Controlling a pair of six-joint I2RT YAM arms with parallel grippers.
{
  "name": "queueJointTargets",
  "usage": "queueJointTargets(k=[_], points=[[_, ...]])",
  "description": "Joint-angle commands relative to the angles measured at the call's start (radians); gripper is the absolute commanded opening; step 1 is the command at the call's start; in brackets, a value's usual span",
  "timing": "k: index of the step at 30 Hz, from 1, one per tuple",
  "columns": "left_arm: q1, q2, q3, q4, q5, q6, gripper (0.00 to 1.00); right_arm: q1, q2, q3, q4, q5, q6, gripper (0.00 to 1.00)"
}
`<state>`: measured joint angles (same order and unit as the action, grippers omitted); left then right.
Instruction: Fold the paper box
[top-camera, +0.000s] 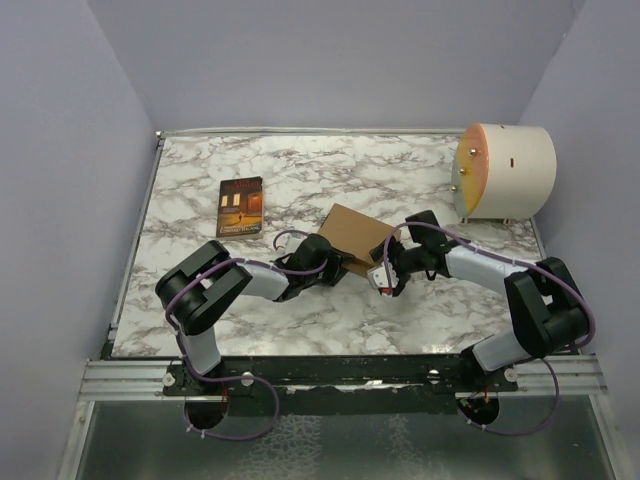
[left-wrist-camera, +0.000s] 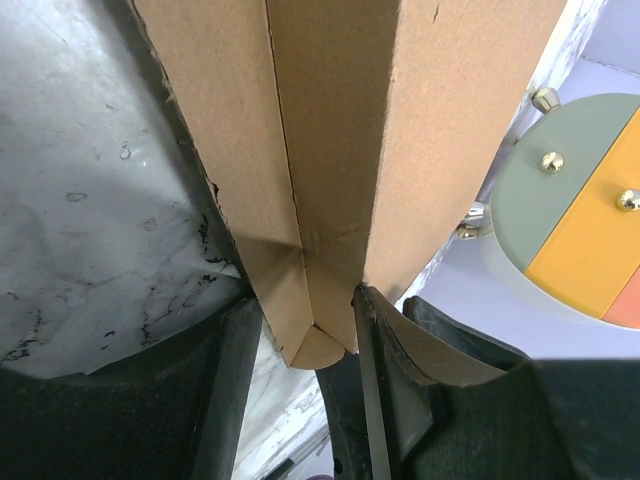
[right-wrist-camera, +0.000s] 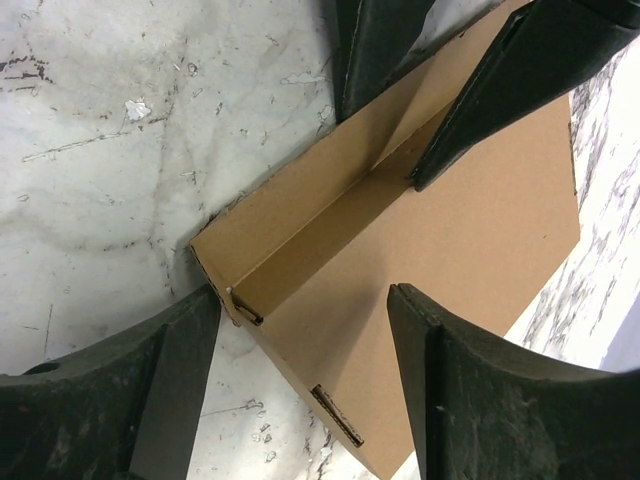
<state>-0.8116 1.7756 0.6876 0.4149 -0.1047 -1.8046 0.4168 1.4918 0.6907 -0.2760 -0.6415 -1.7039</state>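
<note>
The brown paper box (top-camera: 357, 233) lies on the marble table mid-right, one long side wall folded upright. My left gripper (top-camera: 338, 262) is at its near-left edge. In the left wrist view the folded wall and its rounded tab (left-wrist-camera: 310, 320) fill the gap between my two fingers (left-wrist-camera: 375, 400), which are part open around it. My right gripper (top-camera: 383, 274) hovers at the near-right corner. In the right wrist view it (right-wrist-camera: 300, 350) is open and wide over the box corner (right-wrist-camera: 330, 300), holding nothing. The left arm's fingers (right-wrist-camera: 480, 90) straddle the wall there.
A dark book (top-camera: 240, 206) with an orange cover picture lies at the back left. A large cream cylinder (top-camera: 505, 172) with an orange face stands at the back right, also in the left wrist view (left-wrist-camera: 580, 220). Purple walls enclose the table.
</note>
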Motion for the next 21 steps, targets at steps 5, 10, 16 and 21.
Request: queueJointTargets(k=[5, 10, 16, 21], points=[[0.002, 0.075, -0.035, -0.249, -0.010, 0.040, 0.48, -0.003, 0.032, 0.021, -0.006, -0.018, 0.004, 0.64], [0.002, 0.070, -0.031, -0.254, -0.015, 0.046, 0.48, -0.003, 0.041, 0.035, -0.017, -0.014, 0.004, 0.61], [0.001, 0.073, -0.026, -0.261, -0.017, 0.055, 0.49, -0.003, 0.044, 0.046, -0.030, -0.019, 0.003, 0.61], [0.002, 0.030, -0.043, -0.267, -0.038, 0.081, 0.51, -0.004, 0.012, 0.037, -0.037, -0.020, 0.047, 0.69]])
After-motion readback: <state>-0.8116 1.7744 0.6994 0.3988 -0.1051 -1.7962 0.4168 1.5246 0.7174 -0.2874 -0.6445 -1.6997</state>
